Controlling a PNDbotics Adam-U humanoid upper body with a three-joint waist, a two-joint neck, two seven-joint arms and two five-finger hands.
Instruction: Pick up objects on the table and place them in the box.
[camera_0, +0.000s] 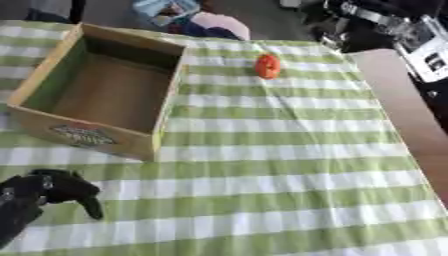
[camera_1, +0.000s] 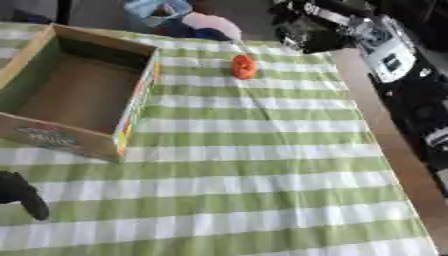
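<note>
While the small orange rounded object (camera_0: 268, 66) waits right of the box on the table (camera_0: 289, 165), the empty, open right robot hand must reach it before loading the open cardboard box (camera_0: 166, 95).

One cardboard box (camera_0: 96, 95) sits open on one green-and-white checked tablecloth (camera_0: 280, 165). One orange object (camera_0: 268, 66) lies to the right of the box, well apart from it. One black robot hand (camera_0: 52, 190) shows just below the box.

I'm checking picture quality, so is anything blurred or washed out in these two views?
Left eye view: soft throughout, the printed label on the open cardboard box unreadable. Right eye view: equally soft, the small orange round object lacks detail; light even, no glare on the green-and-white checked cloth.
</note>
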